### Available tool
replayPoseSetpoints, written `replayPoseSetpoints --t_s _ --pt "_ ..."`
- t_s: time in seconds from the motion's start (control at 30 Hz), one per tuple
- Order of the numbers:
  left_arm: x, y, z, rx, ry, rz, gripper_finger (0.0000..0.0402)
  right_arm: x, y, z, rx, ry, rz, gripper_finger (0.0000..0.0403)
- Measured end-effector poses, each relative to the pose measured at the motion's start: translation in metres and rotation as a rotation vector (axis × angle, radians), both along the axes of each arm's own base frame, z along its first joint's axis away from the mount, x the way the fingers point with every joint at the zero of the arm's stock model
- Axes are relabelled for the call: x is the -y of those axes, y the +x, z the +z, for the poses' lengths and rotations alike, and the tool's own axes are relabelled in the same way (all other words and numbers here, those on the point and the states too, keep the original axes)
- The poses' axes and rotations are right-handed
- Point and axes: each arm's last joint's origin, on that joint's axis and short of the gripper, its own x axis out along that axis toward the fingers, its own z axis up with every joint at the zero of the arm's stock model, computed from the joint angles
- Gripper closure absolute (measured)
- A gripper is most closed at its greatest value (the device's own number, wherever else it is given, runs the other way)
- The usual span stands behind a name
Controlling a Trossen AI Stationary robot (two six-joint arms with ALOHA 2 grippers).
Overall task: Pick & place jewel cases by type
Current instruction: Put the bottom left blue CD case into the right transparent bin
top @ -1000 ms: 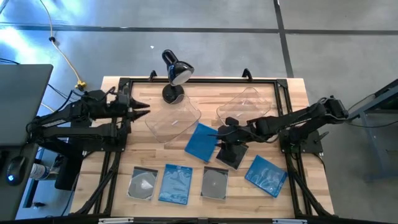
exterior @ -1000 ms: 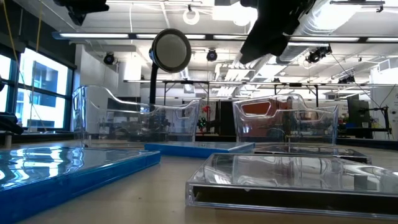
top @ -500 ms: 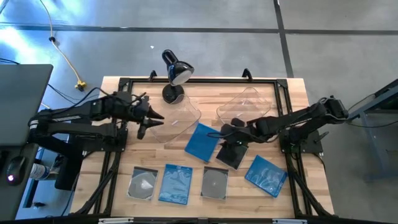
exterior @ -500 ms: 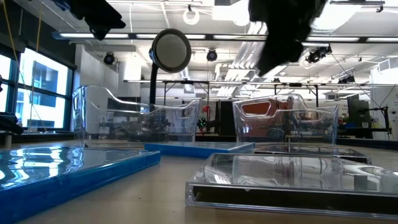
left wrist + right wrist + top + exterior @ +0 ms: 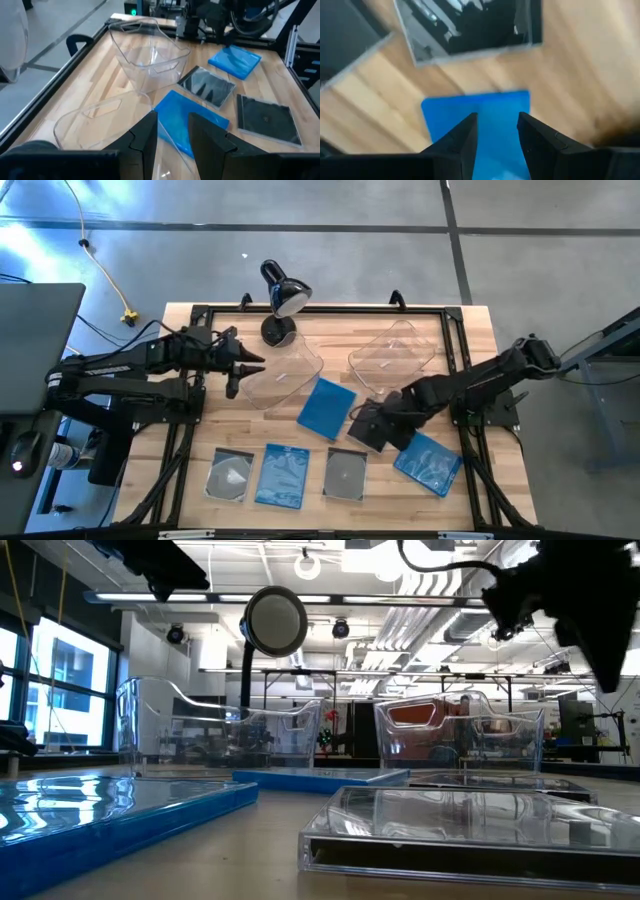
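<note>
Right gripper (image 5: 407, 426) low over the edge of the right blue case, fingers parted, apparently empty though partly hidden. Left gripper (image 5: 243, 370) beside the left clear bin (image 5: 280, 375), slightly parted, gripping nothing.

text: none legible | labels: none | brands: none | numbers: none | signs: none on cases, bins, lamp or arms

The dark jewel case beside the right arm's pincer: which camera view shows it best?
The left wrist view: the dark jewel case lies whole, unobstructed, between two blue cases. In the high view the right pincer partly covers it. The right wrist view crops it. The low view shows only an edge, uncertainly.
</note>
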Motion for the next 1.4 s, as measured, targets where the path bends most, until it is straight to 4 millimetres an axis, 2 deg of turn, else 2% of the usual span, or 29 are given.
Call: replayPoseSetpoints --t_s 0.17,0.37,0.53,0.7,0.9,1.03,1.17,1.3,1.4 --pt "0.000 0.001 0.002 0.023 0.004 0.001 0.0294 -0.015 -0.007 0.000 -0.026 0.010 -0.013 0.0276" --pt "0.000 0.001 0.002 0.022 0.004 0.001 0.0294 -0.031 -0.016 0.000 -0.031 -0.061 -0.008 0.0276" --pt "0.000 0.001 0.002 0.023 -0.003 -0.009 0.0294 -0.040 -0.020 0.000 -0.048 -0.024 -0.034 0.0276" --pt "0.003 0.001 0.003 0.041 -0.039 -0.113 0.0294 -0.041 -0.017 0.000 -0.017 -0.004 -0.042 0.0277" --pt "0.009 0.004 0.008 0.096 -0.066 -0.322 0.0294 -0.045 -0.016 0.000 0.013 -0.025 -0.115 0.0277" --pt "0.010 0.003 0.007 0.088 -0.054 -0.349 0.0294 -0.053 -0.017 0.000 0.071 -0.065 -0.121 0.0277" --pt "0.009 0.002 0.003 0.047 -0.059 -0.324 0.0294 -0.061 -0.011 0.002 0.211 -0.084 -0.121 0.0277" --pt "0.008 0.000 -0.007 -0.062 -0.078 -0.282 0.0294 -0.066 -0.003 0.004 0.324 -0.073 -0.133 0.0277" --pt "0.007 0.000 -0.014 -0.132 -0.085 -0.250 0.0294 -0.070 0.003 -0.001 0.343 -0.074 -0.132 0.0277"
